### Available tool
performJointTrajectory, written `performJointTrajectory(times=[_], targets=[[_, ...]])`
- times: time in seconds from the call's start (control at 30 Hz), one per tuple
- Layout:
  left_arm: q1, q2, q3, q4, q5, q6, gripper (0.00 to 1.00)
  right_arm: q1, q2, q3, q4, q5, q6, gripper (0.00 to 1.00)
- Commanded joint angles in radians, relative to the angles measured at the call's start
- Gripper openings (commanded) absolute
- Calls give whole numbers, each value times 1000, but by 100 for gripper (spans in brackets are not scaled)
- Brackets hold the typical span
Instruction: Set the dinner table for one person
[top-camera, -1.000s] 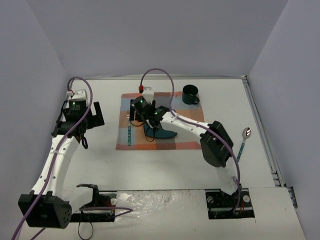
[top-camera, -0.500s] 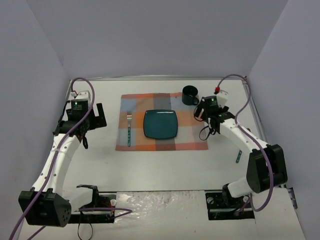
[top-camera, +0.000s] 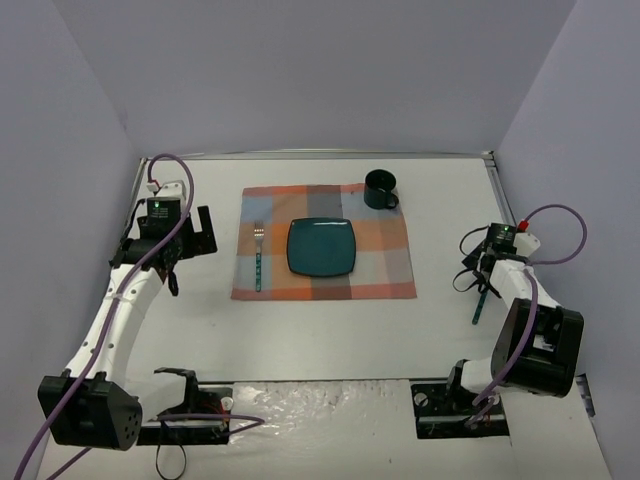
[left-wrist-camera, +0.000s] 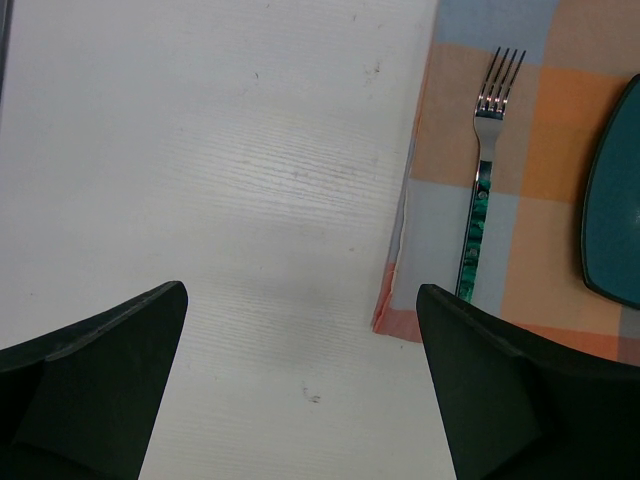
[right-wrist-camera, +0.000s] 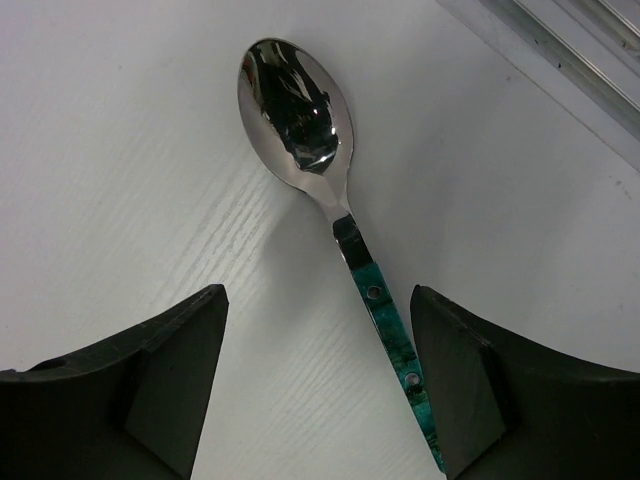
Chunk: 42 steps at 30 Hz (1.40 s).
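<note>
Item: my right claw (right-wrist-camera: 315, 300), spread wide above the table (right-wrist-camera: 130, 150), with the spoon (right-wrist-camera: 345, 235) lying between its fingers and the table edge near at upper right. Item: my left claw (left-wrist-camera: 300, 300), spread over plain table, with the placemat (left-wrist-camera: 520, 110) and fork (left-wrist-camera: 483, 180) just to its right.

Stretched far forward on the left, with the left gripper (left-wrist-camera: 300, 292) tilted down at an angle, fingers spread wide, gripping nothing. Bent sharply on the right and kept close to the right edge, with the right gripper (right-wrist-camera: 318, 296) also facing down, fingers wide apart, closed on nothing.
</note>
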Motion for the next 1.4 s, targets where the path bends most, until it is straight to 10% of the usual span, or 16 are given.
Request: performJointTrajectory(times=[0.0,0.37,0.7,1.37], targets=[[-7,-3,30,30,-2,13,97,-13,69,2,47,5,23,69],[-7,3,27,30,-3,13,97,-35,176,6,57,-66,44,48],[-7,0,28,29,0,13,97,-37,194,16,92,-101,16,0],[-7,-2,28,30,-9,17,97,402,60,204,78,-57,-312,0]])
